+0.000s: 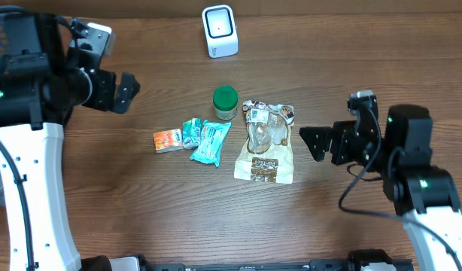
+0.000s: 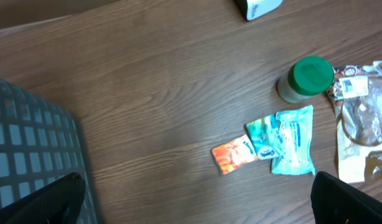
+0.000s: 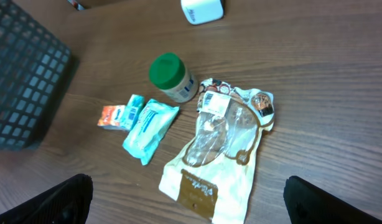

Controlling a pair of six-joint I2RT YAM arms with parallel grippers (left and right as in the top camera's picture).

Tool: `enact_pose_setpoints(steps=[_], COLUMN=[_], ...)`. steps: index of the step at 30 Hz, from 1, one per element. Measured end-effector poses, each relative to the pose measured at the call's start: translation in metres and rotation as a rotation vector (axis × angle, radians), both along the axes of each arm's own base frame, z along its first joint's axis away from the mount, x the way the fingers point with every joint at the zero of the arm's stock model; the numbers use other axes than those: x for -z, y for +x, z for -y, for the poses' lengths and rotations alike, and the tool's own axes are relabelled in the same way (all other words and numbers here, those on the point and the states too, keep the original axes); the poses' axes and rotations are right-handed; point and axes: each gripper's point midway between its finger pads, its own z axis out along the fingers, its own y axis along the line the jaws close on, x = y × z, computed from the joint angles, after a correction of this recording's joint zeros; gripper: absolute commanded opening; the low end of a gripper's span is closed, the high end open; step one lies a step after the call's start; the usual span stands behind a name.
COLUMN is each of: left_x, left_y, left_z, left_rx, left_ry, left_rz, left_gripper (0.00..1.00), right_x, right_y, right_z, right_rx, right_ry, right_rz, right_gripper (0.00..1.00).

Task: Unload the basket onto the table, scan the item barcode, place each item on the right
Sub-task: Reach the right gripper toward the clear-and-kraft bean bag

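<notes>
Plainly, both pairs stand wide open and empty: the left fingers [image 1: 126, 89] at 10 o'clock from the goods, the right fingers [image 1: 312, 143] at 3 o'clock, close to the clear bag [image 1: 266, 143]. Bare table [image 1: 216, 218] surrounds the cluster. The white scanner [image 1: 220, 30] sits at 12 o'clock, near the far edge. A green-lidded jar [image 1: 225, 102] is at the bag's 11 o'clock. The large teal packet [image 1: 211, 142], small teal packet [image 1: 191, 132] and orange packet [image 1: 167, 141] run toward 9 o'clock. The print on the bag's brown label is unreadable.

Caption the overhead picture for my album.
Left gripper and right gripper, both open, flank jar, bag and packets near a white scanner.
</notes>
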Motion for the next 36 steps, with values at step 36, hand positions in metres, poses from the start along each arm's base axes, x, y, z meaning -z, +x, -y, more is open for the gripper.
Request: enact_pose_setpoints(steps=[36], left_x=[0.0], left_y=[-0.002], left_z=[-0.018], left_rx=[-0.006], left_ry=[0.014], left_rz=[0.006], left_gripper=[1.0], right_x=[0.2], right_y=[0.011], right_z=[-0.012], right_rx=[-0.116], right_ry=[0.07], right_rz=[-0.667], right_gripper=[0.76])
